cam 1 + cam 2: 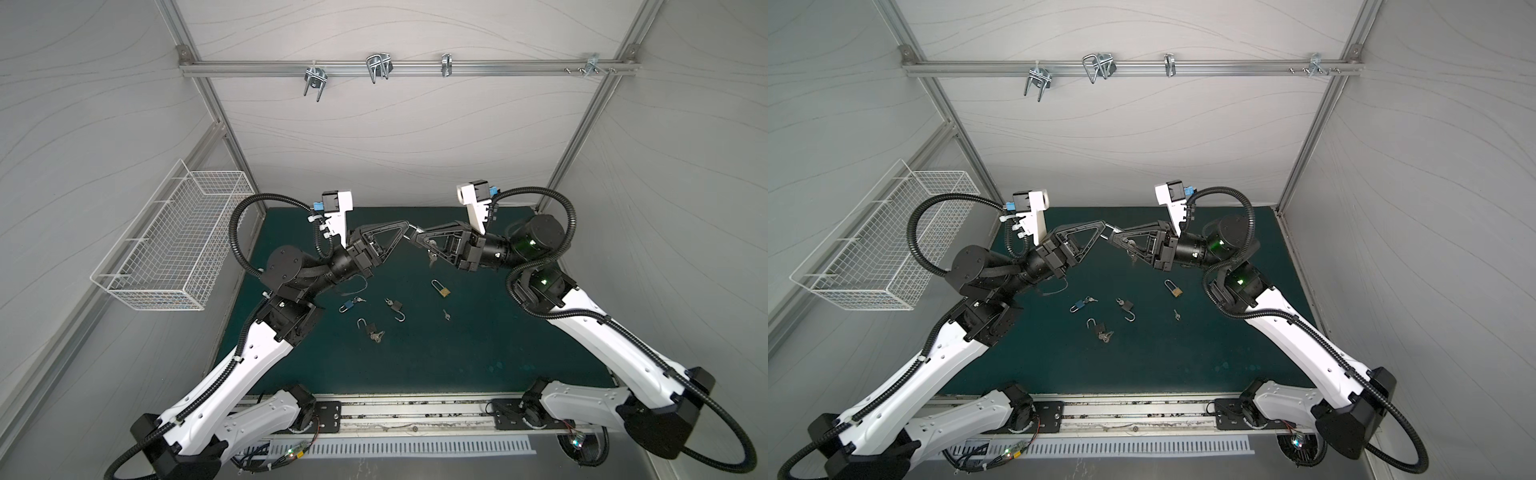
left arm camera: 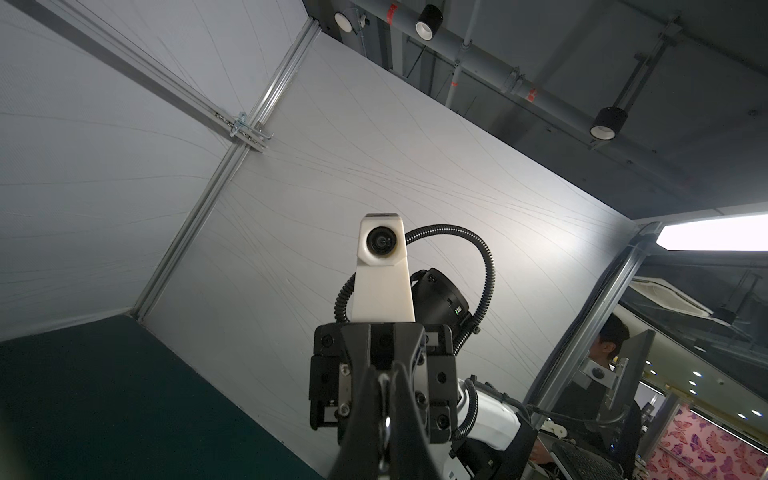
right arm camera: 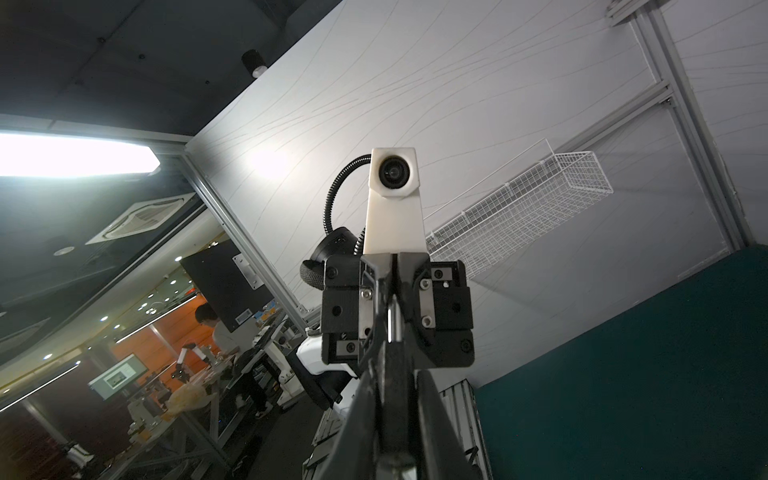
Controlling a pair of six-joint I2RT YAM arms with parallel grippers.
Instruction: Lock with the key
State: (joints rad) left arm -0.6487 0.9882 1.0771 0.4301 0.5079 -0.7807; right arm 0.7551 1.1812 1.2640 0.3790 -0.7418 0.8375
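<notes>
With the locking step in hand, toward twelve o'clock above the tabletop [image 1: 457,365], the left jaws pinch the padlock [image 1: 410,227] by its shackle [image 3: 390,324] and the right jaws seemingly clamp its body, the key [image 1: 432,261] dangling, so next probably calls for pushing the shackle home.

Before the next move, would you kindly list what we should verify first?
1. Left gripper shut on the shackle: ok.
2. Right gripper shut on the held padlock: ok.
3. Keys hanging under the right gripper, seated in the keyhole: cannot tell.
4. Shackle pushed fully home: cannot tell, the gripper fingers hide it.
5. Brass padlock and blue padlock on the mat lie apart from both grippers: ok.
</notes>
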